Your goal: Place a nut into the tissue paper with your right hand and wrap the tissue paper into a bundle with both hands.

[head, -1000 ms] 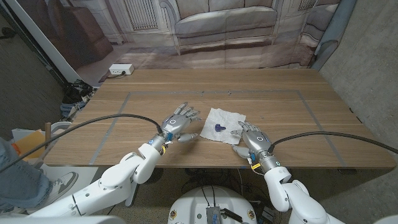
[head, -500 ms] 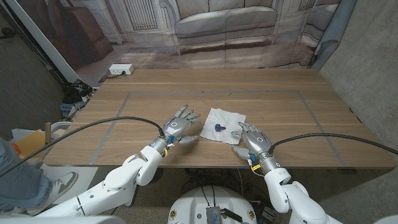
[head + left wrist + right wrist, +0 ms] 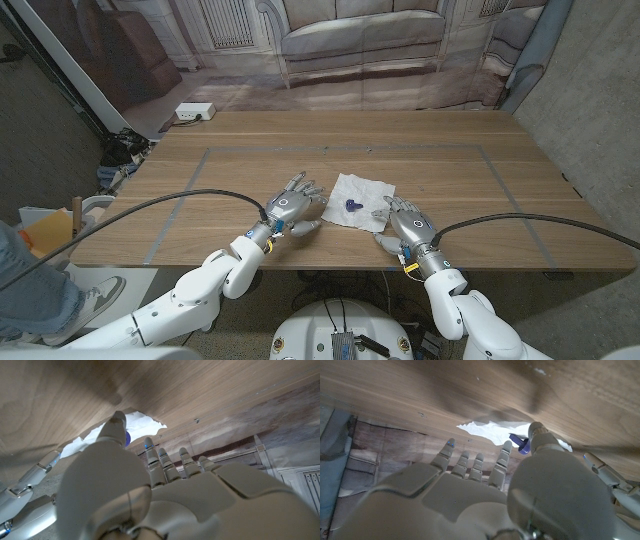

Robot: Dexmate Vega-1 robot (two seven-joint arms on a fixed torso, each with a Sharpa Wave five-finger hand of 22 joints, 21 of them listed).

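Tissue paper (image 3: 362, 190) thin, limp, easily torn (purple nut (image 3: 352, 206) already on it), best pinched at opposite edges by left hand (image 3: 290, 206) and right hand (image 3: 407, 224), fingers apart, empty

Nut (image 3: 352, 206) too small to make out shape. Tissue paper (image 3: 140, 424) partly hidden behind left hand (image 3: 150, 495).

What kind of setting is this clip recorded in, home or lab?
Most likely a lab or test room dressed as a home: the sofa is only a printed backdrop hung behind the wooden table, tape lines mark out a work zone, and bare concrete wall shows beside it.
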